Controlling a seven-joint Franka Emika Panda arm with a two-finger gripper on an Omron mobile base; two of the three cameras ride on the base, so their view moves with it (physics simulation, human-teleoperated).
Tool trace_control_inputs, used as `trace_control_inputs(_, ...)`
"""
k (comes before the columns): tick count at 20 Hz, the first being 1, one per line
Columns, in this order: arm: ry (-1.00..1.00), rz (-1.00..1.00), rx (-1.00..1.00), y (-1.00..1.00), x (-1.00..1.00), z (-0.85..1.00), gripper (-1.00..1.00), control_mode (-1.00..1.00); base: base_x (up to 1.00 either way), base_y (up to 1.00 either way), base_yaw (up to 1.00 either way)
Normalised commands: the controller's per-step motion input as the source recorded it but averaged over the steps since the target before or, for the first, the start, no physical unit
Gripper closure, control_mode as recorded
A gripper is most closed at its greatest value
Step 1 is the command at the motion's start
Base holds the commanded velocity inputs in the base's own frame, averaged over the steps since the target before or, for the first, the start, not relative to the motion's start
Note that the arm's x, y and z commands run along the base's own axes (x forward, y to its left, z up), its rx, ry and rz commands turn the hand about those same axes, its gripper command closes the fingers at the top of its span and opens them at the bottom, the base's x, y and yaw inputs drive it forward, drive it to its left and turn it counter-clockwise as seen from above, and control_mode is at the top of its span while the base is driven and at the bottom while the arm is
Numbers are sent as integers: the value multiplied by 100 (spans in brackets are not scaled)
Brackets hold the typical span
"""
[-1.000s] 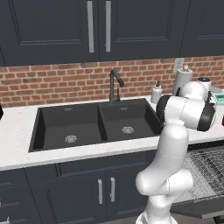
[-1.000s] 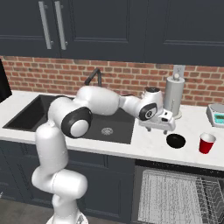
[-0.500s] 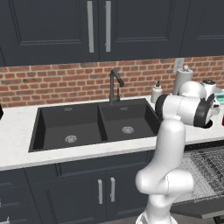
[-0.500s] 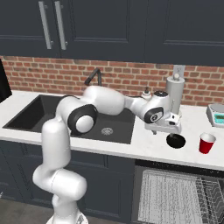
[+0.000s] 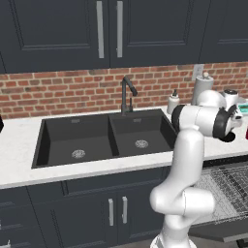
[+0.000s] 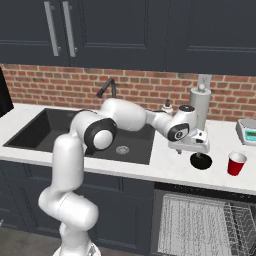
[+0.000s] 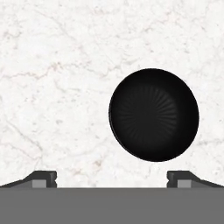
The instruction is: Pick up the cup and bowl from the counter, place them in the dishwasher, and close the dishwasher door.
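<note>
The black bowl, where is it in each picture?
Left base view: I cannot make it out; the arm stands in front of that part of the counter.
Right base view: the black bowl sits on the counter, right of middle, below the gripper.
Hand view: right of centre.
Shared landmark: the white counter.

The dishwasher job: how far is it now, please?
Nothing is loaded yet. The black bowl and red cup both stand on the counter. In hand: the open end effector hovers over the bowl, gripping nothing. Left: load both into the dishwasher, whose rack is pulled out, then shut its door.
</note>
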Motion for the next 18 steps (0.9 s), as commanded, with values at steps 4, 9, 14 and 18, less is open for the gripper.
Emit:
trace_control_inputs(4, 0, 3, -1, -6, 22, -11, -100, -100, 0, 0, 0)
trace_control_inputs(9, 0, 2, -1, -4, 20, -15, -100, -100, 0, 0, 0)
trace_control_inputs(14, 0, 2, -2, -10, 18, -18, -100, -100, 0, 0, 0)
trace_control_inputs(18, 0, 2, -3, -10, 10, -25, -100, -100, 0, 0, 0)
